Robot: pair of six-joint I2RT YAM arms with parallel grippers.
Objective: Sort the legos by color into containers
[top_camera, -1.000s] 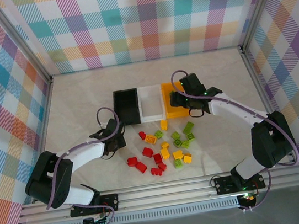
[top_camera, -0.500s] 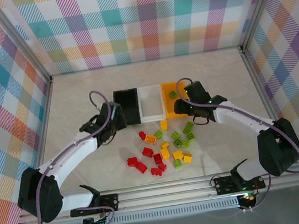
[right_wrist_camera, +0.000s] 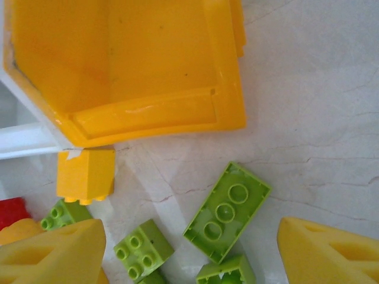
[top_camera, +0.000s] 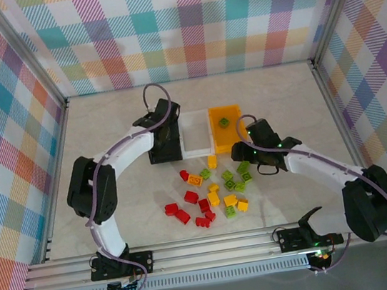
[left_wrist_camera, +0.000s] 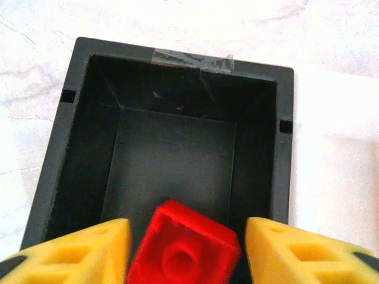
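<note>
My left gripper [left_wrist_camera: 188,236] hangs over the black container [left_wrist_camera: 177,148] with its jaws open. A red lego [left_wrist_camera: 183,248] sits loose and blurred between the yellow fingers, with a gap on its right side. From above, that gripper [top_camera: 166,140] covers the black container [top_camera: 174,152]. My right gripper [right_wrist_camera: 190,236] is open and empty just above an upside-down green lego [right_wrist_camera: 228,210], in front of the orange container [right_wrist_camera: 148,118]. A green lego [top_camera: 224,122] lies in the orange container [top_camera: 215,133]. The white container [top_camera: 198,149] stands between the other two.
Red [top_camera: 191,197], yellow [top_camera: 214,198] and green [top_camera: 227,175] legos lie scattered in front of the containers. A yellow lego [right_wrist_camera: 86,171] touches the orange container's near corner. Checkered walls enclose the table on three sides.
My left arm swung from beside the pile up over the black container and its jaws opened around the red lego. My right gripper drew back from the orange container to the pile.
</note>
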